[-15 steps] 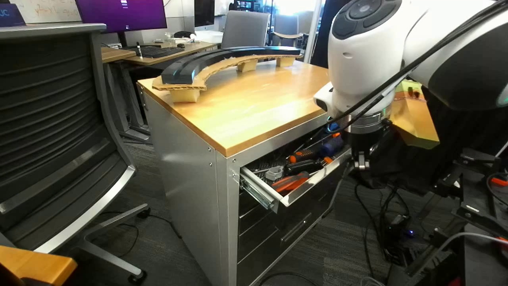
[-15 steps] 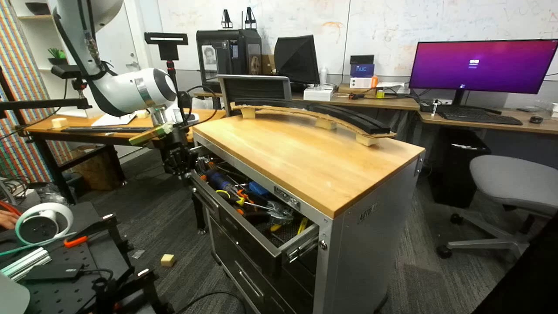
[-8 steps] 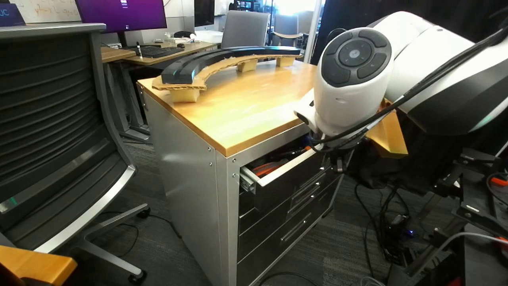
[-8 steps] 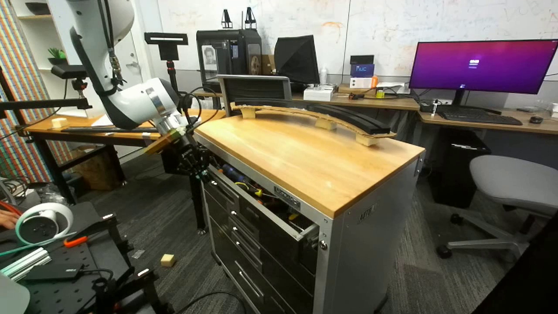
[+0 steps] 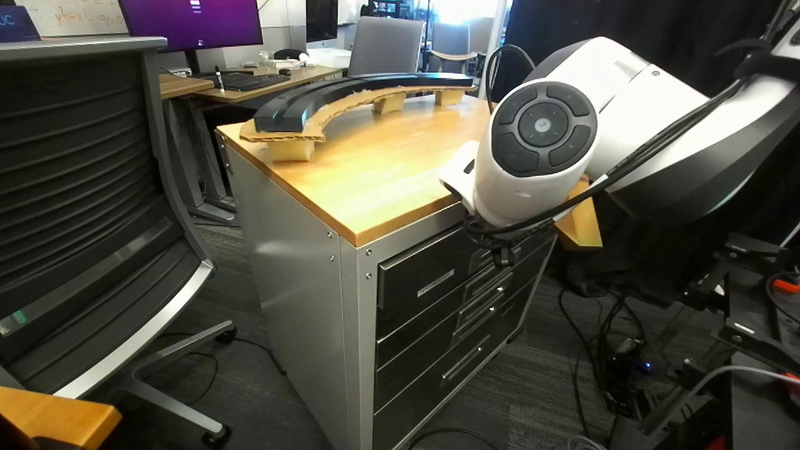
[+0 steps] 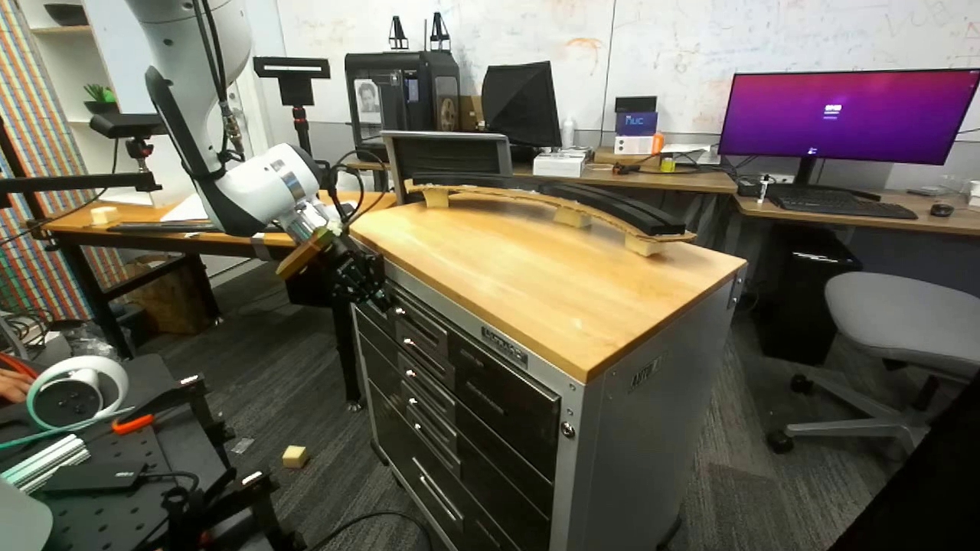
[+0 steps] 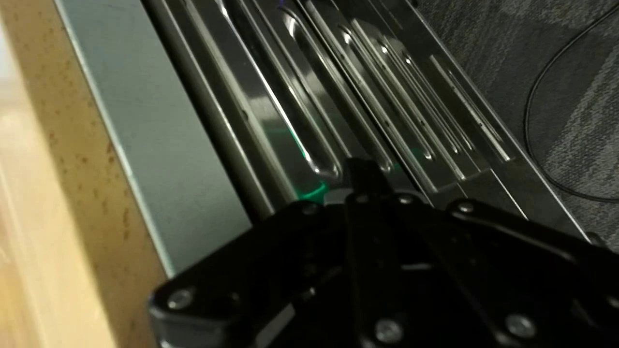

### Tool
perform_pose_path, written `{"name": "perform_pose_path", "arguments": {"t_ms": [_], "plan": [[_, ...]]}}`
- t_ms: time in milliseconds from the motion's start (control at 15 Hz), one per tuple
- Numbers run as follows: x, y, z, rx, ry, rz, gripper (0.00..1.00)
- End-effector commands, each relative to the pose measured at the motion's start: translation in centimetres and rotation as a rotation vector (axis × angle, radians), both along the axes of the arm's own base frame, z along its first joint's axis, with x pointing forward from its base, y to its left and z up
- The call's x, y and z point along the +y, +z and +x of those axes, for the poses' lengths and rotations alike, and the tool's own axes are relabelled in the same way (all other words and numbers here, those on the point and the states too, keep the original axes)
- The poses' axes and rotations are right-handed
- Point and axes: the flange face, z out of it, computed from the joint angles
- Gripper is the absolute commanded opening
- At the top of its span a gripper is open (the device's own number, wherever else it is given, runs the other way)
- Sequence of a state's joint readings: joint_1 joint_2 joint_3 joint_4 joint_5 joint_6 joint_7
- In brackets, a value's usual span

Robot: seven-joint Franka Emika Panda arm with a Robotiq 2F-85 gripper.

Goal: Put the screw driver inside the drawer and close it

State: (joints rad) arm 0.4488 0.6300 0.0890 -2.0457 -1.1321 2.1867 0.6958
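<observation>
black jointed fingers [image 7: 366, 178] sit at the glossy, nearly flush metal drawer [image 6: 501, 392]

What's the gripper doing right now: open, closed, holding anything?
Gripper: closed, nothing visible in its grip, tips at the front of the drawer; contact can't be told.

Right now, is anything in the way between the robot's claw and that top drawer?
Nothing that I can see: the gripper is right at the front of the drawer, which looks shut or nearly so. Whether they touch, I can't tell.
</observation>
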Motion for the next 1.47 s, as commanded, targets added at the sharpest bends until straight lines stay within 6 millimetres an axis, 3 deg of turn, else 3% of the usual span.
{"name": "perform_pose_path", "arguments": {"t_ms": [0,67,200,333,600,800,867,1267,1333,1400], "plan": [[1.5,1.6,1.6,-0.108,0.057,0.001,0.03],[1.6,1.8,1.7,-0.123,0.060,0.008,0.03],[1.8,2.5,1.7,-0.145,0.045,0.028,0.29],[1.7,3.8,1.2,-0.107,0.003,0.081,0.41],[0.3,9.6,0.2,-0.036,-0.137,0.179,0.70],[-1.3,15.3,0.1,-0.008,-0.285,0.249,0.96],[-1.9,17.3,-0.1,0.003,-0.320,0.278,1.00],[-4.5,30.0,-2.7,0.101,-0.460,0.480,1.00],[-3.3,26.4,-0.7,0.077,-0.469,0.409,1.00],[-3.4,28.0,-1.1,0.070,-0.464,0.426,1.00]]}}
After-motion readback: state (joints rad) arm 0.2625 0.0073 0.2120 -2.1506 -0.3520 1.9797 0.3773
